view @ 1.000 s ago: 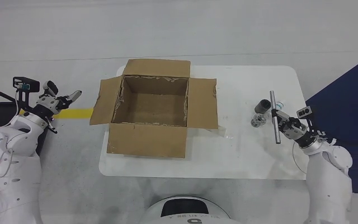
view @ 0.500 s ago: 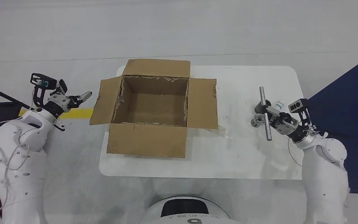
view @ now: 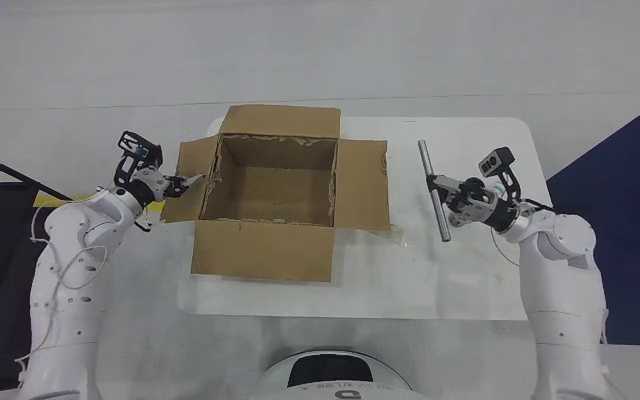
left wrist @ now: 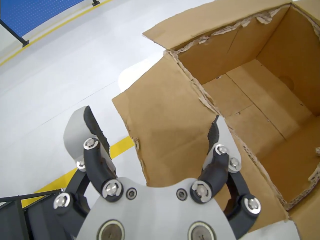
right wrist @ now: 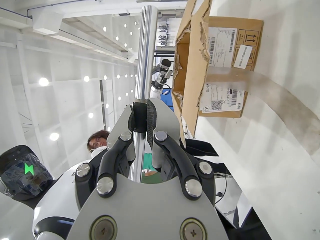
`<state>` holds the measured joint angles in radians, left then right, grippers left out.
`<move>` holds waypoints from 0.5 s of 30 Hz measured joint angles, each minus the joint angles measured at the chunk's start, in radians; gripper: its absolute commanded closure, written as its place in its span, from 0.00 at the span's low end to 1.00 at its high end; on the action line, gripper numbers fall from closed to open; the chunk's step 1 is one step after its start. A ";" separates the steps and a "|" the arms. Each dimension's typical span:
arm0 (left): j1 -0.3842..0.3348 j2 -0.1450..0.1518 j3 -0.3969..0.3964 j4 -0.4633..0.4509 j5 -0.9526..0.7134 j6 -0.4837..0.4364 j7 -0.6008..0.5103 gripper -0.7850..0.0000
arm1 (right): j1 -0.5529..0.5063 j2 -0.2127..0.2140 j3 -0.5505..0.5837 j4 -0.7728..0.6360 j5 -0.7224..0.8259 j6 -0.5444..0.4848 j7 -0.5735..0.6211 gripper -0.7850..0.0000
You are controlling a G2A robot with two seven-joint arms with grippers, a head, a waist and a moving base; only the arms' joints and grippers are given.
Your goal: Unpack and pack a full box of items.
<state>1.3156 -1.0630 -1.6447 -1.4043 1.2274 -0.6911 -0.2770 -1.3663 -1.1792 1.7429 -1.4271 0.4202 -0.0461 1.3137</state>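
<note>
Industrial hall: rows of ceiling lights (right wrist: 86,78), yellow floor line (left wrist: 120,146), blue partition (left wrist: 37,3).

A white rounded-corner table (view: 470,290) carries an open brown cardboard box (view: 265,250) on its left half. A clear tape strip (right wrist: 275,93) trails from the box's right side onto the tabletop.

In the top view, the far flap of the box (view: 262,250) hides from you the strip of floor just behind it, and the box covers the worktop (view: 450,280) beneath it. In the left wrist view, the picture's edge cuts off the box's far side. The left hand (left wrist: 151,118) covers the lower edge of the flap seen between its fingers (left wrist: 96,128), and you cannot tell whether either one touches the cardboard. In the right wrist view, the metal rod (right wrist: 147,51) passes behind the right hand (right wrist: 141,117), which hides its lower end. The labels on the box wall are too small to make out.
</note>
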 measured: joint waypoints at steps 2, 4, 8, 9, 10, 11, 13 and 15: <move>-0.006 -0.001 0.020 -0.001 0.006 0.005 -0.002 0.00 | -0.002 0.001 -0.016 -0.023 -0.004 0.011 -0.009 1.00; -0.013 -0.002 0.037 0.001 0.010 0.010 -0.004 0.00 | -0.003 0.002 -0.031 -0.038 -0.007 0.021 -0.017 1.00; -0.035 -0.006 0.083 0.007 -0.002 0.007 -0.022 0.00 | 0.002 0.005 -0.061 -0.052 -0.007 0.039 -0.034 1.00; -0.040 -0.007 0.094 0.005 -0.006 0.005 -0.028 0.00 | 0.004 0.005 -0.067 -0.053 -0.006 0.043 -0.037 1.00; -0.044 -0.008 0.106 0.001 -0.006 0.005 -0.032 0.00 | 0.008 0.006 -0.073 -0.053 -0.005 0.046 -0.039 1.00; -0.047 -0.010 0.122 -0.007 -0.004 0.007 -0.036 0.00 | 0.012 0.007 -0.082 -0.053 -0.006 0.049 -0.043 1.00; -0.050 -0.013 0.149 -0.018 -0.001 0.010 -0.040 0.00 | 0.019 0.008 -0.096 -0.056 -0.011 0.053 -0.050 1.00; -0.052 -0.015 0.171 -0.029 0.006 0.013 -0.044 0.00 | 0.024 0.010 -0.107 -0.060 -0.016 0.057 -0.055 1.00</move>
<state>1.2638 -1.0775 -1.4740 -1.4338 1.2330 -0.6777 -0.3210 -1.3427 -1.1696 1.6356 -1.4868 0.4047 0.0107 1.2586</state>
